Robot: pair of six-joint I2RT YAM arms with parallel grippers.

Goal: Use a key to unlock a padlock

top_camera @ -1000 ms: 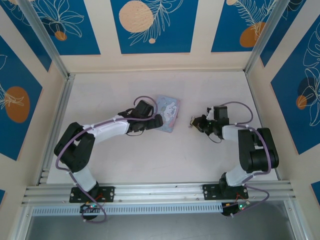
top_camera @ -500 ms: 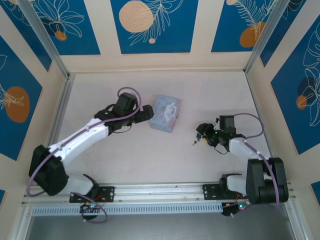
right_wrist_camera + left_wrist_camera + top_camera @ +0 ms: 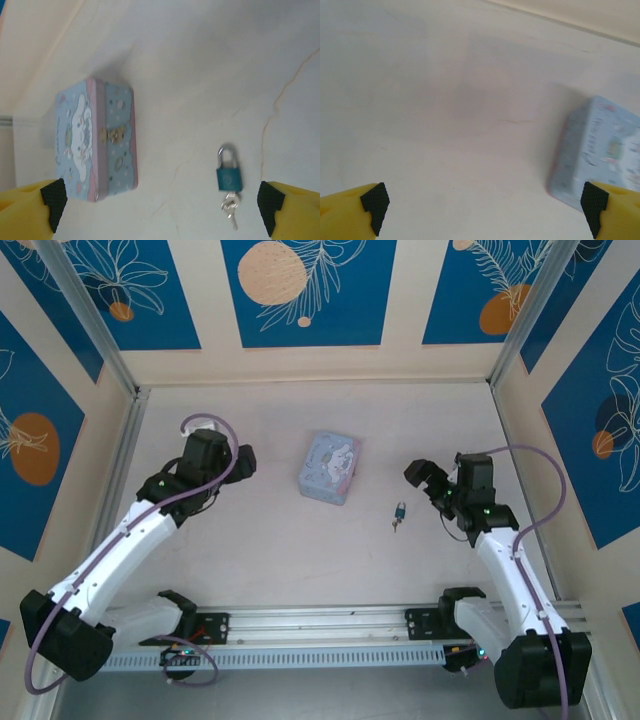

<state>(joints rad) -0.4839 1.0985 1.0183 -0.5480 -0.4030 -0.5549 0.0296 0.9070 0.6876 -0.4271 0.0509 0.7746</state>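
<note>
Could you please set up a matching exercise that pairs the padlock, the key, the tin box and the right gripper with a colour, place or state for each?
Things:
1. padlock
2. key
3. tin box
4. right gripper

Descriptions:
A. pale blue, cartoon print
B. fingers wide open, holding nothing
C. teal body, lying on the table
D. silvery, at the padlock's bottom end

Pairs: 1-C, 2-D, 3-A, 4-B.

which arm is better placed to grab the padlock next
Right. The right arm holds open jaws close to the padlock and its key; the left arm sits beyond the tin box, farther off.
</note>
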